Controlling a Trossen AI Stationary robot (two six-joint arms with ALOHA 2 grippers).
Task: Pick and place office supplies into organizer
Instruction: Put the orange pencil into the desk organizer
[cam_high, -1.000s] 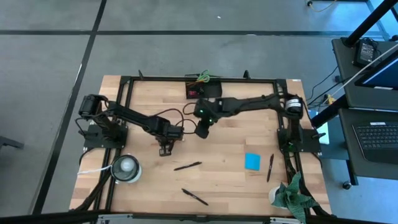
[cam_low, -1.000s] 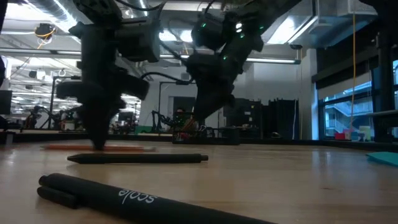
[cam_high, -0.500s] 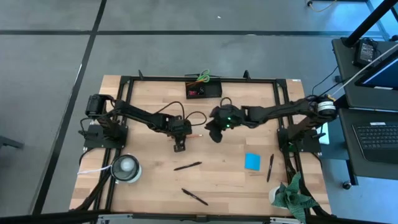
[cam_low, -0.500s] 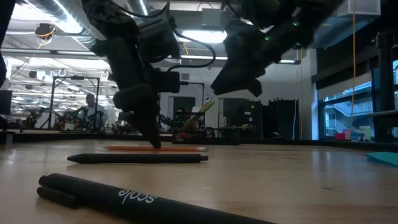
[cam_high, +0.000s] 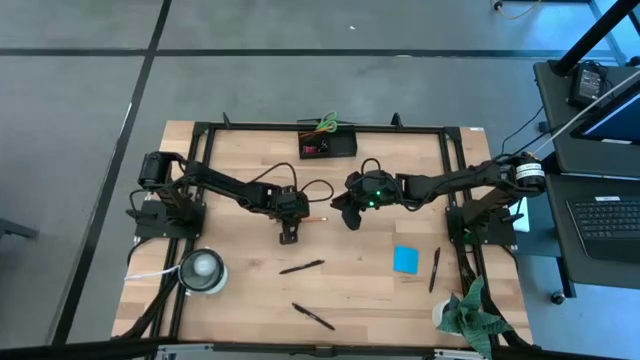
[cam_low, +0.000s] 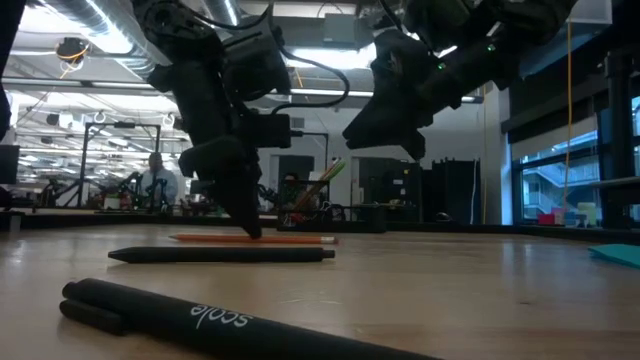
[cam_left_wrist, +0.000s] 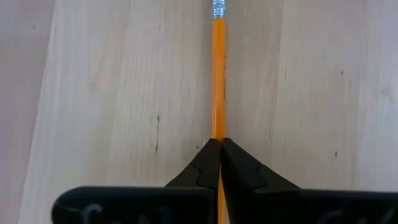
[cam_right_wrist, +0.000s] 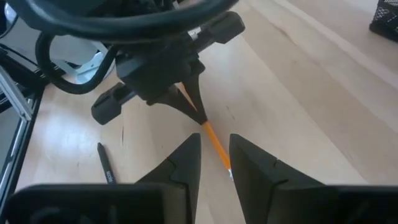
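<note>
An orange pencil (cam_high: 314, 217) lies flat on the wooden table near its middle, seen also as the pencil (cam_low: 290, 240) in the low view. My left gripper (cam_high: 300, 217) is shut on top of it, slanting down. My right gripper (cam_right_wrist: 214, 162) hangs open just to the pencil's right, above the table (cam_low: 385, 135), pointing at the pencil's eraser end and touching nothing. The black organizer (cam_high: 327, 146) stands at the far edge with green-handled scissors (cam_high: 325, 125) upright in it. Two black pens (cam_high: 301, 267) (cam_high: 313, 316) lie near the front, a third pen (cam_high: 434, 270) beside the blue note pad (cam_high: 406, 259). My left gripper rests its two closed fingertips on the pencil's shaft (cam_left_wrist: 217, 127) about mid-length. The fingers come from above, slanting down from the table's left, and the pencil runs beneath them. The pencil lies level on the table, its eraser end (cam_left_wrist: 217, 9) toward my right gripper.
A white round roll (cam_high: 203, 268) sits at the front left and a green potted plant at the front right corner. A black metal frame (cam_high: 320, 127) borders the table. In the low view a lettered black pen (cam_low: 230, 320) lies closest to the camera.
My left gripper has gone toward the table's right edge and tipped, staying shut; the pencil has slid right along the table with it. My right gripper has drawn back toward the right edge and tipped up from steeply downward to a middling slant.
</note>
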